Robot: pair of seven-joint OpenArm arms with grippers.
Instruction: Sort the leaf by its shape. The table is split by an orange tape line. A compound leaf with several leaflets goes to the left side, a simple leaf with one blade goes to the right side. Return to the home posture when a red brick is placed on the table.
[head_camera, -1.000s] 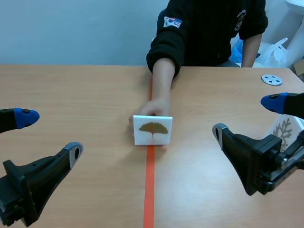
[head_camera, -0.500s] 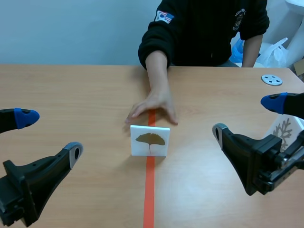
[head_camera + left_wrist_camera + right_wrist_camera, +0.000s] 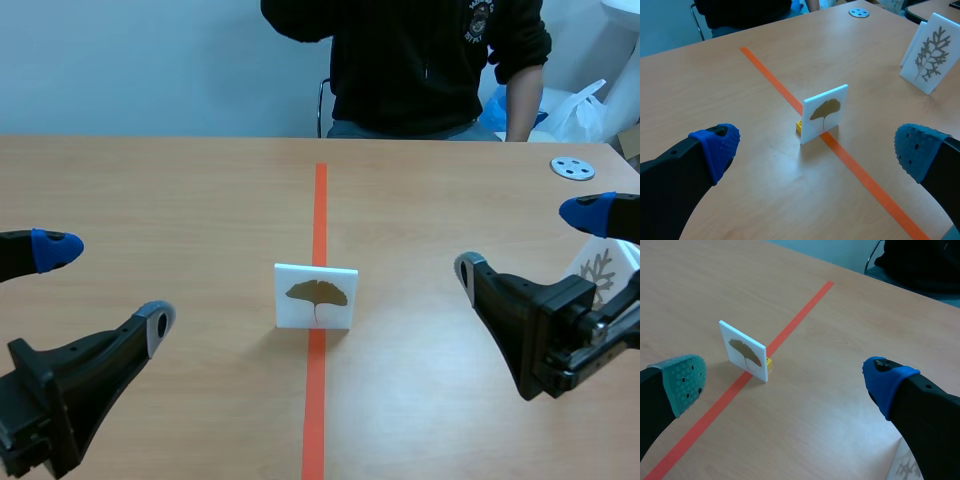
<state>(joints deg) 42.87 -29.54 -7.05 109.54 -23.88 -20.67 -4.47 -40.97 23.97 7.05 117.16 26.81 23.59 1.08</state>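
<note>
Leaf card (image 3: 316, 297) upright, stem down, facing robot

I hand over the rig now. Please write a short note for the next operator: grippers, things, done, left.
Left gripper: open, empty.
Right gripper: open, empty.
Ginkgo card: upright on the tape line, untouched.
Branched-leaf card: on the right side, by the right gripper.
Done: nothing for the ginkgo card.
Left: it has one blade, so move it to the right side.
</note>
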